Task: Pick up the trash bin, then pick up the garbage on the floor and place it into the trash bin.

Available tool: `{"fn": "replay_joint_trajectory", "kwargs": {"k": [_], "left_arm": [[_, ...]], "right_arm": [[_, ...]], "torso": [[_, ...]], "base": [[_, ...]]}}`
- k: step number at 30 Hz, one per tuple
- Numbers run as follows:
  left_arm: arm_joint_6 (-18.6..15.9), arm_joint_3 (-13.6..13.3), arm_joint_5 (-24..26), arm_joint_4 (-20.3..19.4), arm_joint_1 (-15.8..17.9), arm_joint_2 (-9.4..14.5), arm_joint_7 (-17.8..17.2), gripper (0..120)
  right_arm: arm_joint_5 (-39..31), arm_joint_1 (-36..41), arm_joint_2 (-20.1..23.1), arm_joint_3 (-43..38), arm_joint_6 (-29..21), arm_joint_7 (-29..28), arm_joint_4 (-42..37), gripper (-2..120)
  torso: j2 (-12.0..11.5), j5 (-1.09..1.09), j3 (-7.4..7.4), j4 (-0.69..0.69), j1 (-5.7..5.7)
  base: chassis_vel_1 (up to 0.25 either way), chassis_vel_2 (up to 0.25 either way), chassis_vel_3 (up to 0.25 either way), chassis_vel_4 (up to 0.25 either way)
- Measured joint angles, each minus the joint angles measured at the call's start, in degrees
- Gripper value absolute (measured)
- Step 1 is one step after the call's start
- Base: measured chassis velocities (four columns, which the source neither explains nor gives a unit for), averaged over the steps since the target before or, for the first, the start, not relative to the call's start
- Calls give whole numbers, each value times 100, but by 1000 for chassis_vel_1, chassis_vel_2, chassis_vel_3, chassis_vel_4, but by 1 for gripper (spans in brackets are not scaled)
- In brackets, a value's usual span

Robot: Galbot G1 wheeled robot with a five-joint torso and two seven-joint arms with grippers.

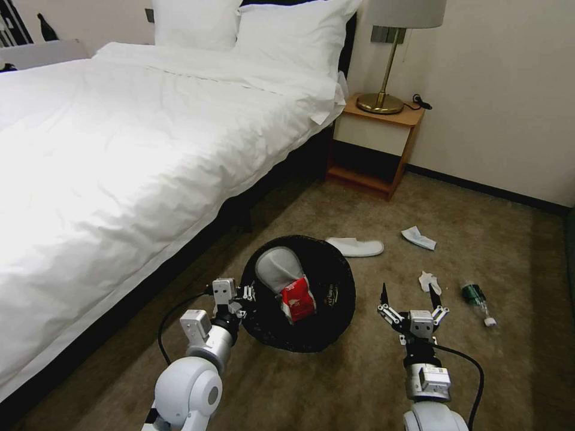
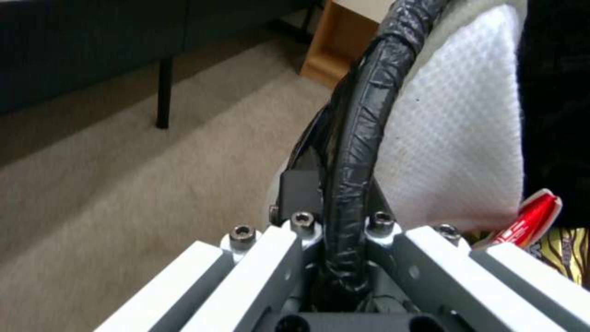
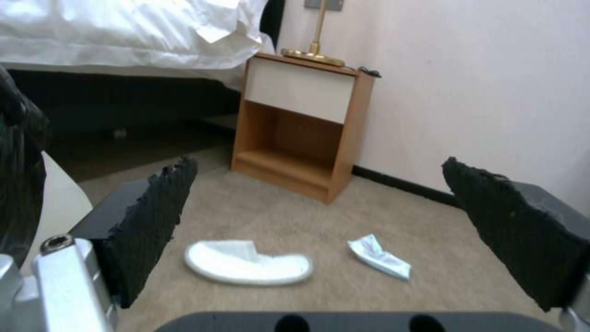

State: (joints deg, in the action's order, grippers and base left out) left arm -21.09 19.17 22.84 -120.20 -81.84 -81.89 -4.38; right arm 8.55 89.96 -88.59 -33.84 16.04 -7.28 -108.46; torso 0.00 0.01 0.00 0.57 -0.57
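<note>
At lower centre of the head view, the left gripper (image 1: 247, 294) is clamped on the rim of the one trash bin (image 1: 335, 323), which holds one white slipper (image 1: 277, 269), a red packet (image 1: 297, 299) and a striped wrapper (image 2: 569, 251). On the carpet to its right lie one slipper (image 1: 356, 246), two tissues (image 1: 418, 237) and one green bottle (image 1: 476, 295). The right gripper (image 1: 411, 297), lower right, hangs wide open and empty.

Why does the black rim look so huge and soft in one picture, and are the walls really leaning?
Left wrist view: the trash bin rim sits right against the lens in the left gripper, so blurred. Head view: wide lens tilts the nightstand and lamp.
</note>
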Motion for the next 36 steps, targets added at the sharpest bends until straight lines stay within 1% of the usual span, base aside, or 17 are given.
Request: {"fn": "replay_joint_trajectory", "kwargs": {"k": [2,3,10,11,12,16,17,28,31,33,34,36], "left_arm": [[0,2,-10,2,0,-4,1,1],[0,3,-26,3,0,-8,14,1],[23,9,-78,6,-49,-17,75,1],[25,10,-88,7,-59,-17,92,1],[30,12,-89,7,-65,-16,107,1],[30,6,-89,7,-69,-14,137,1],[30,5,-87,7,-73,-13,171,1],[42,-18,-65,-5,-57,-29,190,1],[68,-40,-55,-22,-66,-22,195,1],[106,-59,-45,-50,-65,8,232,1],[106,-59,-45,-50,-65,8,232,1],[115,-52,-20,-83,-15,49,276,1]], "right_arm": [[-2,-3,0,6,0,-1,5,100],[6,-12,1,5,5,-1,9,100],[46,-31,-7,15,25,-5,27,100],[59,-38,-7,15,30,-7,27,100],[76,-52,-6,18,73,6,30,100],[108,-61,-5,14,135,33,35,100],[120,-62,-2,20,183,50,43,100],[197,-53,122,82,272,55,77,100],[246,-13,246,117,271,51,83,100],[29,147,597,210,138,98,25,100],[29,147,597,210,138,98,25,100],[-546,390,1114,311,-171,283,-160,100]], "torso": [[0,2,0,-1,0],[0,-4,-1,-1,0],[0,0,0,-2,-1],[0,-3,0,-1,-1],[0,0,1,-1,-2],[0,-2,1,0,-3],[0,1,1,0,-3],[0,-1,-1,0,1],[0,-1,-1,0,0],[0,0,0,0,0],[0,0,0,0,0],[0,0,-1,0,0]], "base": [[-264,226,262,-229],[-247,286,261,-275],[-243,279,252,-293],[-251,278,242,-235],[-206,219,242,-213],[-182,174,172,-180],[-68,118,41,-45],[1,5,-6,-4],[0,0,0,0],[0,0,0,0],[0,0,0,0],[0,0,0,0]]}}
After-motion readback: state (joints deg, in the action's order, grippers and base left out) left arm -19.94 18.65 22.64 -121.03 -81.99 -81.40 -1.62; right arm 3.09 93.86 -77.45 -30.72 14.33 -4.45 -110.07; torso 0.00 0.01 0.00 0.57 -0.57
